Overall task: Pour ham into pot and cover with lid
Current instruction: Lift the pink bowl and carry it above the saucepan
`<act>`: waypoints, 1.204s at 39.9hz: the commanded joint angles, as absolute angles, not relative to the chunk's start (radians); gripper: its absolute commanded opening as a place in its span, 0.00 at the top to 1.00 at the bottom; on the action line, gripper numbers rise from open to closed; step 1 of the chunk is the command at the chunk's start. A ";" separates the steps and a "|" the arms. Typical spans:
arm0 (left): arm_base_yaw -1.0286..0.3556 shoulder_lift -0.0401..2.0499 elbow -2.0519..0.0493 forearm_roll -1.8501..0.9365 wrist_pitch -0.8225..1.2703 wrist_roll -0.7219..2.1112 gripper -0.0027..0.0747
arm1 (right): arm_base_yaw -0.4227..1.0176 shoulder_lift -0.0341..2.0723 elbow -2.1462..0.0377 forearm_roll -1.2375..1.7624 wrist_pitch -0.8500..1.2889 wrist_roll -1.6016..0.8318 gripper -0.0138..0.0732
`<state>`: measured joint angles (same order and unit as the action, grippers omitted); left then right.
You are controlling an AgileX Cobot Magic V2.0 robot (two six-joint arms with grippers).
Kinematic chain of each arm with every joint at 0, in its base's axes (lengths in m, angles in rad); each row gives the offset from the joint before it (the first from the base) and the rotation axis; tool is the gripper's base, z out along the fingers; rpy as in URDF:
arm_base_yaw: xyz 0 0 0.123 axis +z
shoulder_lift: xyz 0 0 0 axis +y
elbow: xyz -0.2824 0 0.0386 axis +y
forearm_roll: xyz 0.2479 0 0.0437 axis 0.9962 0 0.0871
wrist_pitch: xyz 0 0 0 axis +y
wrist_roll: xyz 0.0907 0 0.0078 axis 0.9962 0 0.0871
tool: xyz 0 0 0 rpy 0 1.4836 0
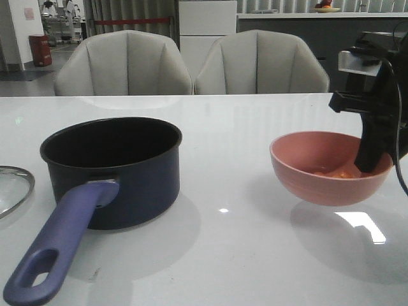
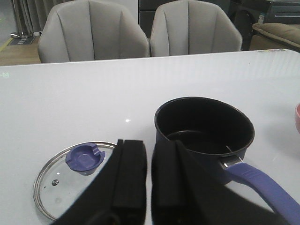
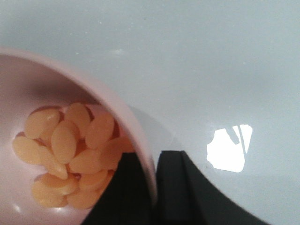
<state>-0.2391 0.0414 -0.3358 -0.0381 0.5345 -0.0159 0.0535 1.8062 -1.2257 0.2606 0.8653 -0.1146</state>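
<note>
The dark navy pot (image 1: 111, 169) stands on the left of the table, its purple-blue handle (image 1: 60, 248) pointing to the front. Its black inside is bare (image 2: 204, 126). The glass lid (image 2: 70, 180) with its blue knob (image 2: 83, 158) lies flat to the left of the pot, cut off at the frame edge (image 1: 13, 188). On the right, my right gripper (image 1: 370, 166) is shut on the rim of a pink bowl (image 1: 328, 169), one finger inside and one outside (image 3: 154, 164). The bowl hangs slightly above the table. Several orange ham slices (image 3: 65, 150) lie in it. My left gripper (image 2: 149, 150) is shut and holds nothing, between lid and pot.
The white table (image 1: 223, 255) is glossy, with a bright light patch (image 1: 363, 226) under the bowl. Two grey chairs (image 1: 124, 64) stand behind its far edge.
</note>
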 commanded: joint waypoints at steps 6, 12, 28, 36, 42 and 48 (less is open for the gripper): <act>-0.238 0.053 -0.360 -0.050 0.463 -0.022 0.78 | 0.057 1.715 -1.340 0.430 0.883 -0.214 0.69; -0.238 0.053 -0.360 -0.050 0.463 -0.022 0.78 | 0.138 1.655 -1.394 0.444 0.811 -0.286 0.69; -0.238 0.053 -0.360 -0.050 0.463 -0.022 0.78 | 0.524 1.635 -1.517 -0.028 0.556 -0.036 0.68; -0.238 0.053 -0.360 -0.050 0.463 -0.022 0.78 | 0.616 1.649 -1.517 -0.341 0.447 0.204 0.68; -0.238 0.053 -0.360 -0.050 0.463 -0.022 0.78 | 0.655 1.688 -1.517 -0.537 0.398 0.354 0.68; -0.238 0.053 -0.360 -0.050 0.463 -0.022 0.78 | 0.694 1.739 -1.517 -0.787 0.384 0.484 0.68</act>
<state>-0.2391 0.0414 -0.3358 -0.0381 0.5345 -0.0159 0.6776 1.7647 -1.4784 -0.6136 0.4601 0.4015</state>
